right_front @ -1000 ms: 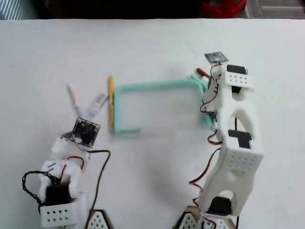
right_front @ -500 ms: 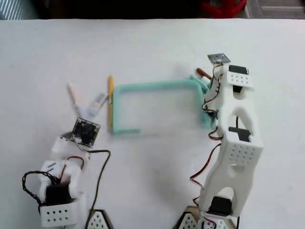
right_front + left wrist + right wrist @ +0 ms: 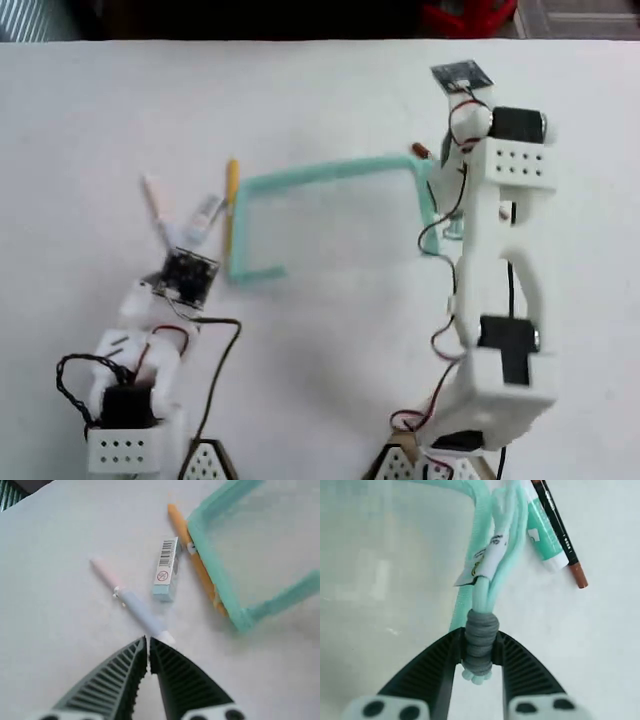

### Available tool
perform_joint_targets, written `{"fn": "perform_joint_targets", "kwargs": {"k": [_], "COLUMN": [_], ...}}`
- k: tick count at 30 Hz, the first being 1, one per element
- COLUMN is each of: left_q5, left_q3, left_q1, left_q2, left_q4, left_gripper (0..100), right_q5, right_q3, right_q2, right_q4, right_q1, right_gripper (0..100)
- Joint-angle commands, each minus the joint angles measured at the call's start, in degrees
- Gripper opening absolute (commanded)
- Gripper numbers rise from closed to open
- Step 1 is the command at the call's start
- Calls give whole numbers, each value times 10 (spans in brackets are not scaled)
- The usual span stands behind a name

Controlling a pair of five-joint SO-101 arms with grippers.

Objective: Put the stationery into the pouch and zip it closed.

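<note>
The see-through pouch with a teal rim (image 3: 330,172) lies mid-table. My right gripper (image 3: 479,652) is shut on the grey-wrapped pull cord (image 3: 481,630) at the pouch's right end. Beside that end lie a brown pencil (image 3: 561,532) and a teal stick (image 3: 544,536). At the pouch's left end lie an orange pen (image 3: 196,567), a small boxed eraser (image 3: 166,570) and a pink-and-blue pen (image 3: 127,600). My left gripper (image 3: 148,645) is shut and empty, with its tips right at the pen's near end.
The right arm (image 3: 495,250) stands over the table's right side and hides the pouch's right corner in the high view. The left arm (image 3: 135,370) sits at the front left. White tabletop (image 3: 320,340) lies open in front of the pouch.
The right arm swung away from the front edge with the cord held, dragging the pouch's right end and skewing the pouch. The left arm edged slightly toward the pens.
</note>
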State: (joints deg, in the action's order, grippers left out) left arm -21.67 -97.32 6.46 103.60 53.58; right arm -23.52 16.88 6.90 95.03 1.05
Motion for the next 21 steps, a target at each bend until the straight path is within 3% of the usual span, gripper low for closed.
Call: {"fn": "perform_joint_targets", "kwargs": {"k": [1, 4, 6, 10, 15, 21], "left_q5": [128, 188, 193, 193, 193, 190], "left_q3": [3, 14, 46, 152, 244, 280], "left_q1": [-6, -6, -10, -57, -199, -311], "left_q2": [0, 0, 0, 0, 0, 0], "left_q4": [-25, -22, -20, 4, 53, 49], "left_gripper": [154, 278, 307, 292, 282, 133], "right_q5": [6, 40, 60, 92, 105, 105], "right_q3": [10, 12, 14, 36, 164, 276], "right_q2": [-116, -172, -204, -256, -285, -223], "right_q4": [22, 22, 22, 22, 23, 30], "right_q1": [-34, -58, -78, -132, -203, -221], "right_gripper": [19, 19, 18, 18, 18, 17]}}
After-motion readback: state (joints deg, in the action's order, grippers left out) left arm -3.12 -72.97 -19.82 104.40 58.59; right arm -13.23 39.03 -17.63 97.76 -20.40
